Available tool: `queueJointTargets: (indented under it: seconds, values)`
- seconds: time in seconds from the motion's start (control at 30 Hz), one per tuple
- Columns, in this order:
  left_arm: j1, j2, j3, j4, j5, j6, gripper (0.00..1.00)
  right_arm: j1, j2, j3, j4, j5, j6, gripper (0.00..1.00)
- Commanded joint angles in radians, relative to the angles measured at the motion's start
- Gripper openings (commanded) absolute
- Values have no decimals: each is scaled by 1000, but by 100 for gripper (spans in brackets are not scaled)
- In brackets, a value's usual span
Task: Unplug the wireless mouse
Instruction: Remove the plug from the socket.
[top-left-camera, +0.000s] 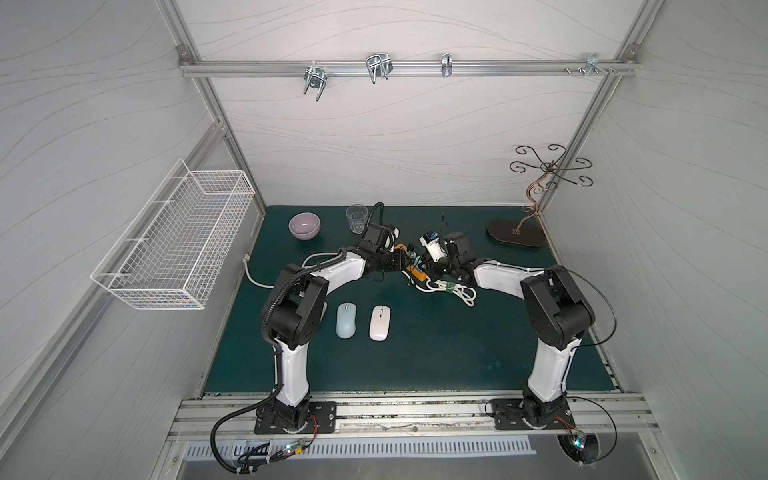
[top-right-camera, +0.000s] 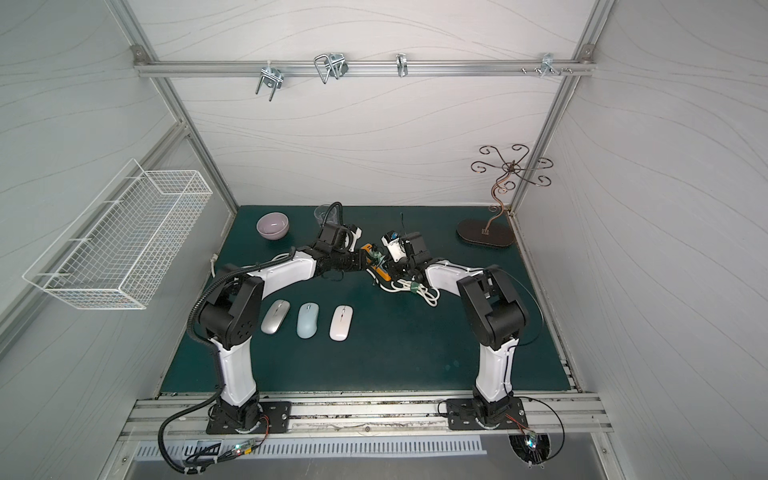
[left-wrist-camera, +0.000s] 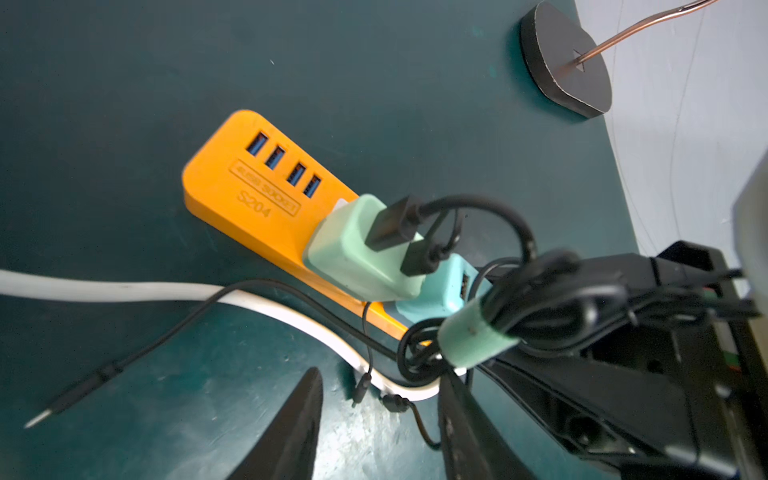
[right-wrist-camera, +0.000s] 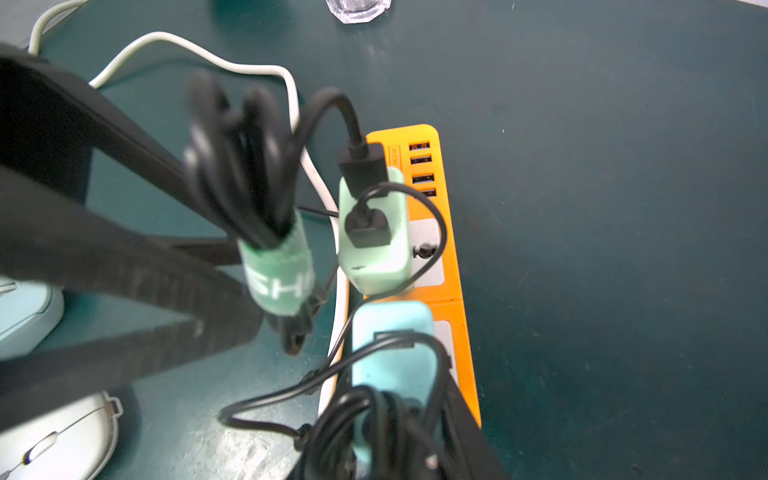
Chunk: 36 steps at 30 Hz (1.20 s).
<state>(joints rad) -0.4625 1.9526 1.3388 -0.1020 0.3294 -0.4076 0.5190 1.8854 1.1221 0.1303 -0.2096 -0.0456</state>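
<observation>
Power strip (left-wrist-camera: 249, 195) between left pincer (left-wrist-camera: 382, 374), part-open and empty, and right pincer (right-wrist-camera: 382, 440), grip unclear.

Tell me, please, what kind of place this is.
Probably a robot test cell in a lab, not a home: aluminium frame with plain panel walls, two arms bolted to a base rail, and props such as three mice laid on a green mat.

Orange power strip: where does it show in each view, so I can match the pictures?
Both top views: orange power strip near the middle of the mat, mostly hidden where the two arms meet.
Left wrist: middle of the picture, lying diagonally.
Right wrist: centre-right, running top to bottom.
Shared landmark: mint charger plugged into it.
</observation>
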Motion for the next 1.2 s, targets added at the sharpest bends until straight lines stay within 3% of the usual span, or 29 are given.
queueJointTargets:
  seconds: [0.0, 0.17, 0.27, 0.4, 0.9, 1.17]
  values:
    - [5, -18, 60, 10, -82, 42, 48, 5, 26, 17, -27, -27, 5, 4]
    - [30, 37, 98, 12, -121, 60, 45, 10, 28, 17, -30, -24, 1, 0]
    - [79, 61, 65, 66, -92, -10, 39, 9, 30, 18, -32, -21, -1, 0]
    - [119, 83, 45, 140, -30, -58, 40, 10, 40, 23, -32, -23, 1, 0]
    - [119, 254, 328, 29, 68, -36, 41, 13, 39, 28, -41, -19, 2, 0]
    - [107, 309, 310, 89, 169, -83, 40, 18, 40, 33, -47, -10, 2, 0]
